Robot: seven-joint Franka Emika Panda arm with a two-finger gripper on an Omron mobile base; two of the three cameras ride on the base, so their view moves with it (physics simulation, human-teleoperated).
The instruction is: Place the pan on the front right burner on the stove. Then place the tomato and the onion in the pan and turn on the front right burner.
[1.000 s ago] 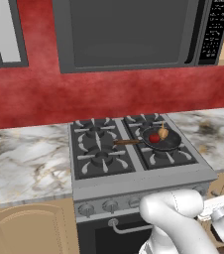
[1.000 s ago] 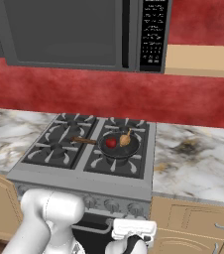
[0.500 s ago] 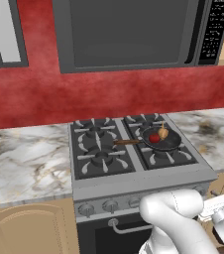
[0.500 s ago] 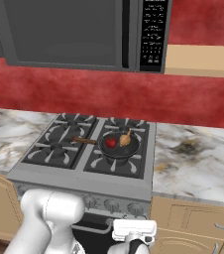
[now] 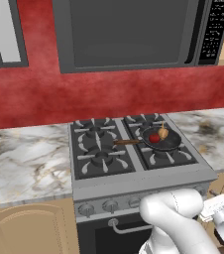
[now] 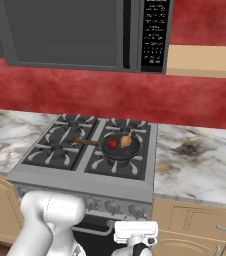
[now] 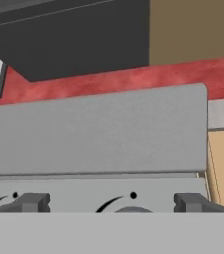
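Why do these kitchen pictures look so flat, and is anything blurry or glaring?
Left base view: even light, faint shading under the pan, no glare on the tomato. Right base view: equally soft, the microwave door dull, without reflections. Hand view: coarse and slightly blurred up close, the stove front a plain grey slab.

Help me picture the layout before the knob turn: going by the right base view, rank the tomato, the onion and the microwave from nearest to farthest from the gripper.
1. Tomato, in the pan's left half.
2. Onion, just right of it, slightly farther back.
3. Microwave, high on the wall.
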